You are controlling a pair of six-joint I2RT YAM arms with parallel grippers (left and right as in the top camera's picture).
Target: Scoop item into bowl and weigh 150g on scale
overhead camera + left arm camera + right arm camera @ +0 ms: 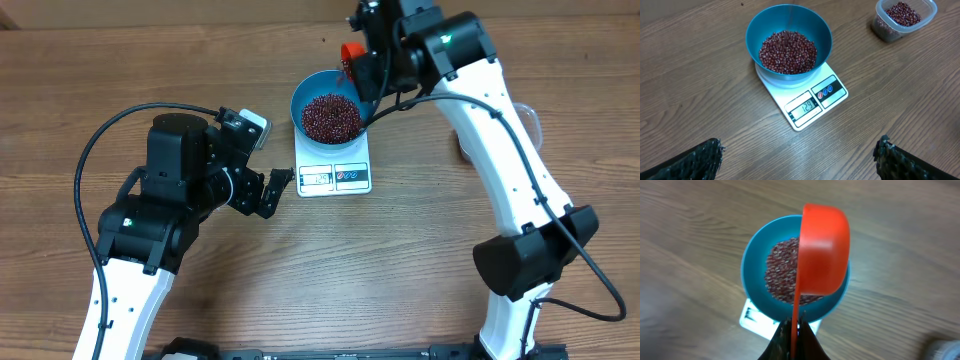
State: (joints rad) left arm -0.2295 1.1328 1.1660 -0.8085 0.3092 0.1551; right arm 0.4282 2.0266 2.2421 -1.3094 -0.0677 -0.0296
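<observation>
Brown wooden table [400,260], blue bowl [303,100] standing on the white scale [335,178].
The maroon beans [331,117] lie heaped in the bowl; the scale's display edge faces the robot. Above the bowl's far rim an orange scoop [822,245] is tipped, its handle clamped in the right gripper [795,340]. A clear tub [903,19] of beans stands apart. The left gripper [799,152] hangs near the scale, fingers wide apart.

The orange scoop [824,250] and the right arm [500,150] hang over the bowl [302,100] on the scale [335,178], closing the way in from above and from the right. The left gripper [275,190], jaws wide, stands just beside the scale's front left corner. The desk [400,260] before the scale, between the arms, is open. The clear tub [881,26] stands off to the right.
</observation>
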